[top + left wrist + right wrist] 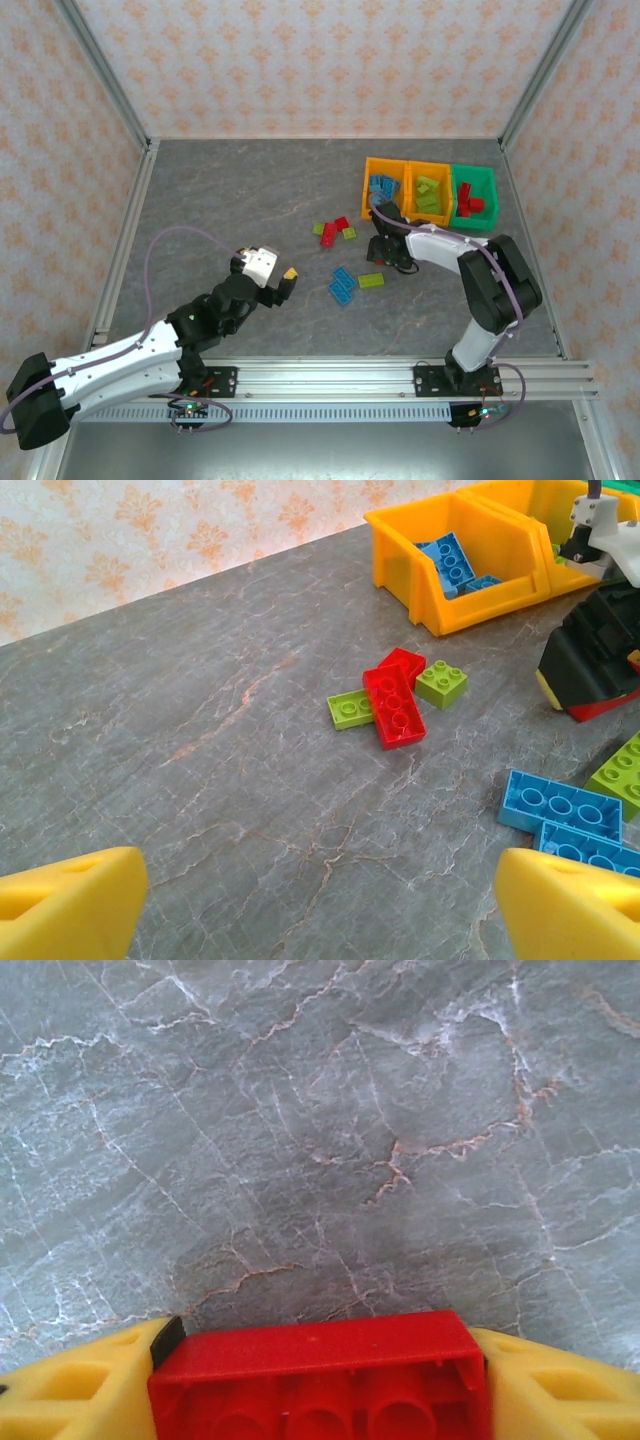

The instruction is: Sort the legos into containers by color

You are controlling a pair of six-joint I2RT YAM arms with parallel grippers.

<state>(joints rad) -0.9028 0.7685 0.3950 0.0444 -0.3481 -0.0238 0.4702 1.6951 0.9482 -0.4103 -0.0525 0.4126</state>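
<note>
Peach floral wallpaper boxes in a grey marbled tabletop, and both arms reach in from the near rail.

The right gripper is clamped on a red brick. Its wrist camera shows the brick wedged between the yellow fingers, what looks like the hollow side towards the lens, with bare stone below. From above, that claw hangs low just in front of the left orange bin, which holds blue bricks. The middle orange bin has lime ones, and the green bin at the far right has reds.

So I'd say the job in hand is getting this red one into the green bin. To do it well:
- Lift first, so the brick clears the front walls.
- Travel right past both orange bins.
- Centre over the green one.
- Let go low, so the brick doesn't bounce out.

The grip looks square, so I'd not bother re-seating it.

The left gripper is spread wide with nothing in it, above the table and facing the loose pieces. These are a red-and-lime cluster, two blue bricks and a lime brick. It sits well apart from the right arm's likely path and should give no trouble.
</note>
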